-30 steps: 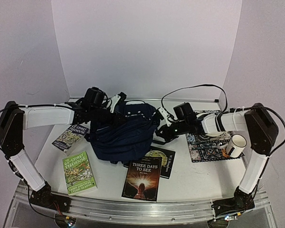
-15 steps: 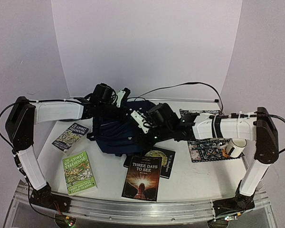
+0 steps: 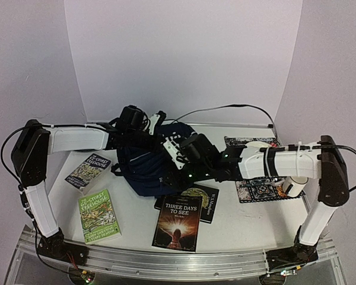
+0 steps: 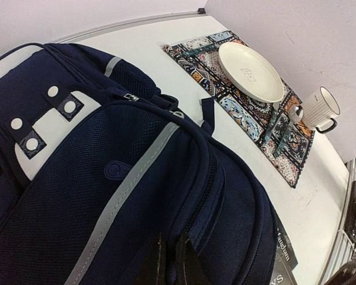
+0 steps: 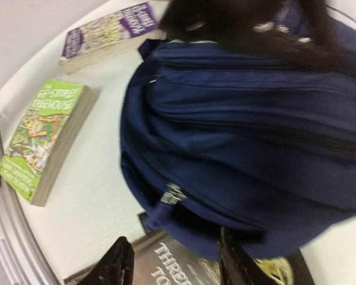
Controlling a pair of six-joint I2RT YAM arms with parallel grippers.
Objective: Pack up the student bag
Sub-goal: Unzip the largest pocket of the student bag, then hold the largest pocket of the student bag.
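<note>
**Jaws.** Left jaws: pressed together, pinching a fold of navy fabric at the side of the student bag (image 3: 148, 172). Right jaws: spread, nothing between them, hanging over the bag's near edge.

**Item 1, student bag.** Navy, with grey-white stripes and white patches carrying white studs. It lies on the table (image 3: 243, 222) left of centre, towards the back, between my two arms.

**Item 2, table.** White top with a metal rail (image 3: 166, 261) along the near edge.

**Item 3, books, four.**
- A green Treehouse paperback (image 3: 99, 215) lies near left.
- A second Treehouse paperback (image 3: 88, 171) lies behind it, just beside the bag.
- "Three Days to See" (image 3: 178, 228) lies at near centre.
- It overlaps a black book (image 3: 206, 199), whose far edge goes under the bag.

**Item 4, place setting, right side.** A patterned placemat (image 4: 267, 127) carries a white plate (image 4: 250, 71) and a spoon (image 4: 295, 113). A white mug (image 4: 321, 108) with a dark rim stands at the mat's edge. I cannot tell whether it is on or off the mat.

**Item 5, room.** A white backdrop panel (image 3: 184, 59) stands behind the table, with pale lilac walls (image 3: 24, 65) on either side. Black cable loops over the rear of the table.
</note>
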